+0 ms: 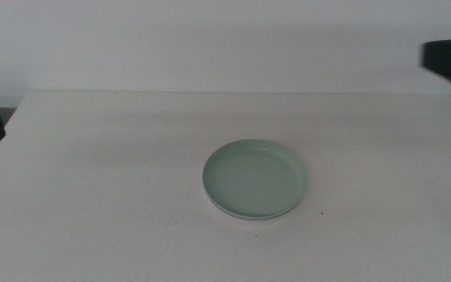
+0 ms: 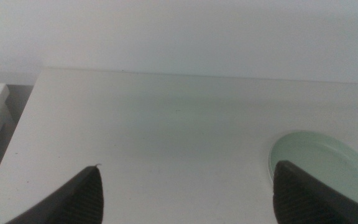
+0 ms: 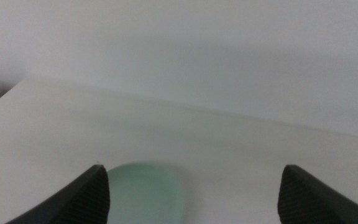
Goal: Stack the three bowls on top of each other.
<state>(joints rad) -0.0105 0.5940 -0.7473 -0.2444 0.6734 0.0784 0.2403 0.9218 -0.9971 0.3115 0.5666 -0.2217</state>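
Bowls: you have one stack near the middle of the white table (image 1: pixel 92 180), a little toward the right arm's side. Mint green bowl (image 1: pixel 255 177) sits on top; a pale rim (image 1: pixel 241 215) shows just beneath its near edge (which of the other two it belongs to, you cannot tell).

Left gripper (image 2: pixel 185 193): jaws spread wide, holding nothing, hanging above bare tabletop with the green bowl (image 2: pixel 319 163) off beside one jaw.

Right gripper (image 3: pixel 194 193): jaws likewise wide apart and unloaded, raised over the table; green bowl (image 3: pixel 145 193) lies below, near one jaw. Neither gripper touches the stack.
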